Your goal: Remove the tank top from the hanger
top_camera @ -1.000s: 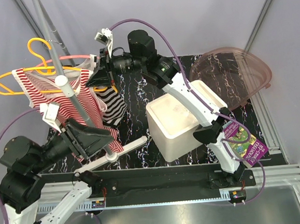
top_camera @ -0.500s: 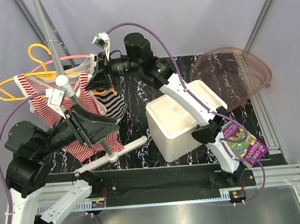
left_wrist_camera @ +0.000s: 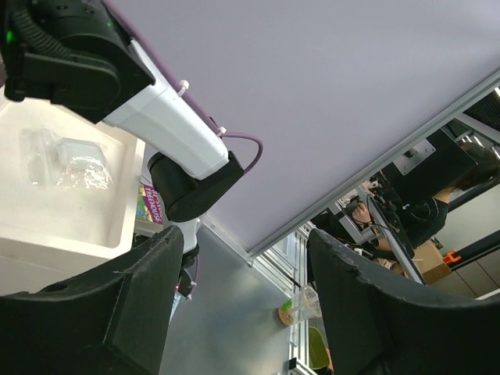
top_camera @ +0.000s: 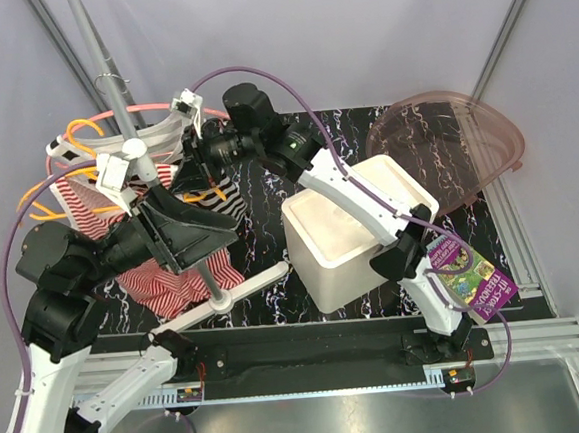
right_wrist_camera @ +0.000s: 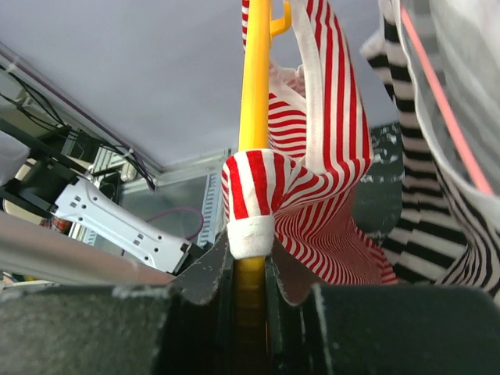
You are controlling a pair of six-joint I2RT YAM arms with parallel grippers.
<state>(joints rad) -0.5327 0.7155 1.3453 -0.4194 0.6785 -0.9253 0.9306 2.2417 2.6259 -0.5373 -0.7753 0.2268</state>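
- A grey rack pole (top_camera: 106,70) rises at the table's far left, its foot (top_camera: 219,303) on the black marbled mat (top_camera: 265,228). A white bin (top_camera: 356,233), a pink translucent lid (top_camera: 454,143) and a purple booklet (top_camera: 472,274) sit to the right.
- A black-and-white striped garment (right_wrist_camera: 426,195) on a thin pink hanger (right_wrist_camera: 445,104) hangs just beside the tank top (right_wrist_camera: 312,156). From above, the left arm's bulk hides much of the red cloth.
- The right gripper (right_wrist_camera: 250,285) reaches far left across the table, clamped on the bar of the yellow hanger (right_wrist_camera: 255,78), with a shoulder strap bunched just above its fingers.
- The left gripper (left_wrist_camera: 242,312) is raised beside the pole and points toward the bin, its fingers spread with nothing between them.
- The tank top, a soft red-and-white striped knit with white-bound edges, hangs from the smooth yellow hanger and droops toward the mat.
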